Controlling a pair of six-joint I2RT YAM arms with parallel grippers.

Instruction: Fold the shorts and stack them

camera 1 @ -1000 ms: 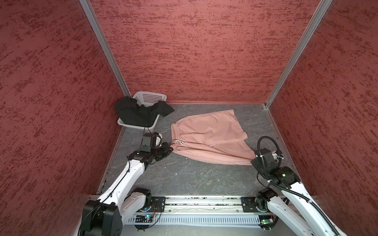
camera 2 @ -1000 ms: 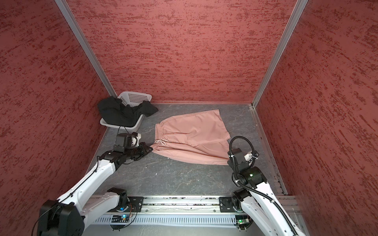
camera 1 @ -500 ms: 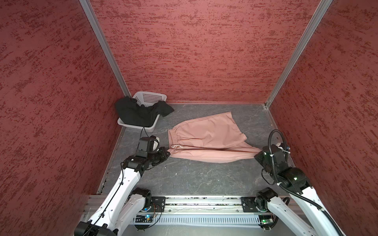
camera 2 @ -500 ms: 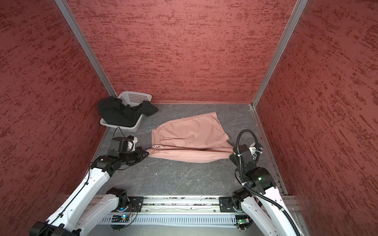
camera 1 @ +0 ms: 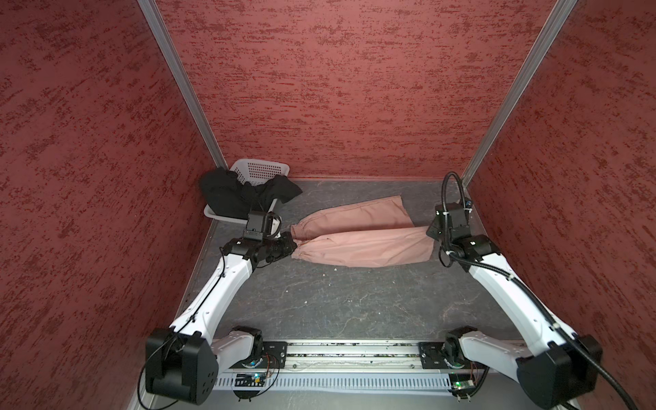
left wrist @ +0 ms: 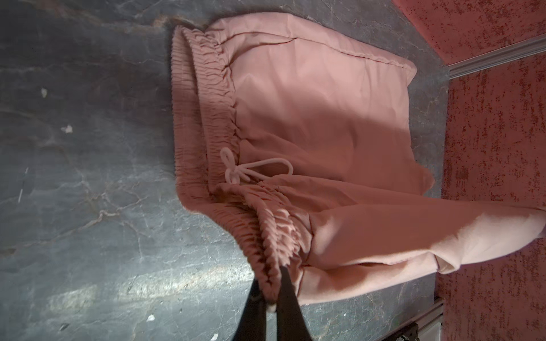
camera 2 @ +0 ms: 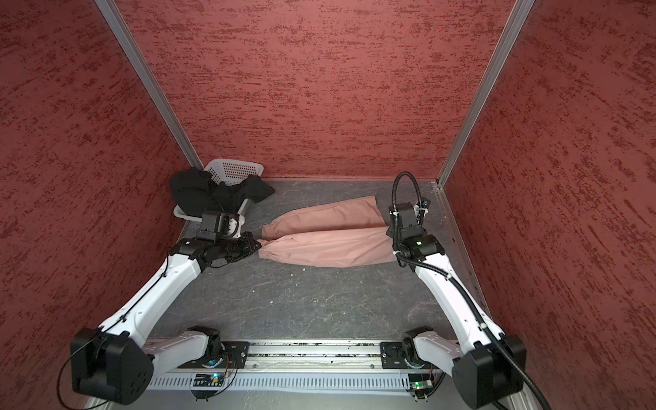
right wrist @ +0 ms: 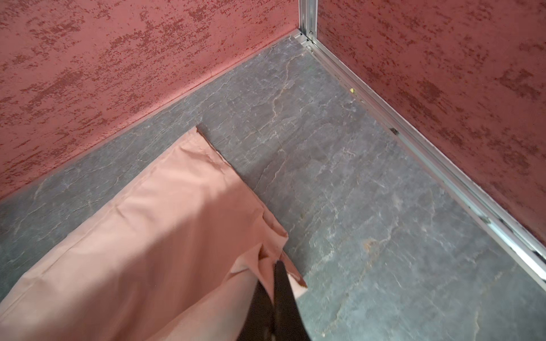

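Fingers [left wrist: 288, 301] of the left gripper [left wrist: 273, 292] are pinched together on the gathered waistband [left wrist: 266, 236] of the pink shorts [left wrist: 325, 118], with a ridge of ruched elastic caught between the two dark tips. At the opposite end of the garment, the right gripper [right wrist: 273, 274] has its fingers [right wrist: 283, 292] clamped on a corner of the leg hem, where the thin cloth bunches into small folds.

In both top views the pink shorts [camera 1: 355, 245] [camera 2: 319, 245] lie across the far half of the grey, stone-patterned table [camera 1: 337, 301], drawn out lengthwise between the two arms. The waistband end meets the left gripper [camera 1: 291, 245] on the left. The hem end reaches the right gripper [camera 1: 431, 232] on the right, whose tips are hidden behind its own wrist in those views. The nearer strip of fabric runs fairly taut from one grip to the other, and the farther part spreads flat on the table behind it. The held strip is clear of the surface at both grips.

The left wrist view shows a white drawstring [left wrist: 251, 169] tied in a bow just beside the waistband, on the part that lies flat.

The black shorts [camera 1: 234, 195] [camera 2: 202, 193] sit in the far left corner, draped in a heap over the rim of a white perforated basket [camera 1: 262, 170], with one end hanging past its right side. Neither gripper touches them.
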